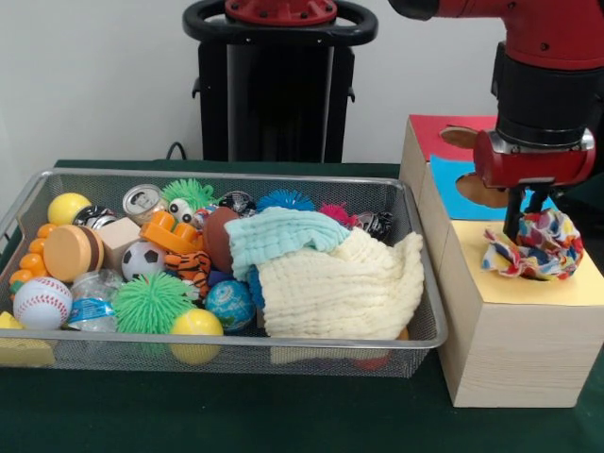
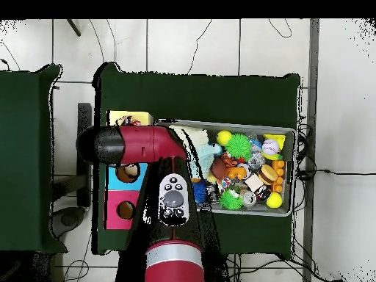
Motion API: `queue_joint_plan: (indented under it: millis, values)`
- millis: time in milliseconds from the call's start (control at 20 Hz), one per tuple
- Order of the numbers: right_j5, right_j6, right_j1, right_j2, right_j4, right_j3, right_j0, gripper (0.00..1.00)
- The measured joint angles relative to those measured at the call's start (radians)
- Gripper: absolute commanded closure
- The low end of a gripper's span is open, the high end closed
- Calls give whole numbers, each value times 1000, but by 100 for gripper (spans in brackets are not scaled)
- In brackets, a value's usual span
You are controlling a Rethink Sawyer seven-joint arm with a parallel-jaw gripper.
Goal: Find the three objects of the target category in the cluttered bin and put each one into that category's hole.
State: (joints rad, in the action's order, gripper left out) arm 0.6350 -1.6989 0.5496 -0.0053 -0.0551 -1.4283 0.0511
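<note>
The pincer (image 1: 528, 225) hangs over the yellow top of the wooden box (image 1: 514, 354), and its dark fingers go down into the dotted cloth (image 1: 535, 245), so I cannot tell how wide they are or if they grip it. This small white cloth with coloured dots sits bunched on the yellow paper, covering the hole. Behind it the blue-topped cut-out (image 1: 481, 193) and the red-topped cut-out (image 1: 460, 137) are partly hidden by the red arm. Beside the box on the green bench (image 1: 236, 415) stands the wire bin (image 1: 429, 321). Inside, the cream cloth (image 1: 330, 288) lies at the end nearest the box, with the teal cloth (image 1: 278, 236) touching it on top. Around them are crowded a green spiky ball (image 1: 149, 302), a baseball (image 1: 41, 302), a small soccer ball (image 1: 143, 260), a yellow ball (image 1: 195, 323) and a can (image 1: 143, 200). In the overhead view the arm (image 2: 136, 145) covers most of the box's yellow part.
</note>
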Motion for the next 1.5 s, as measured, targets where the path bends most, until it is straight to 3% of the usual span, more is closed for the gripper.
queue_joint_plan:
  millis: [500,1500]
  values:
    - [1,0,-17,-36,32,32,3,100]
    - [12,0,-15,16,9,22,-48,100]
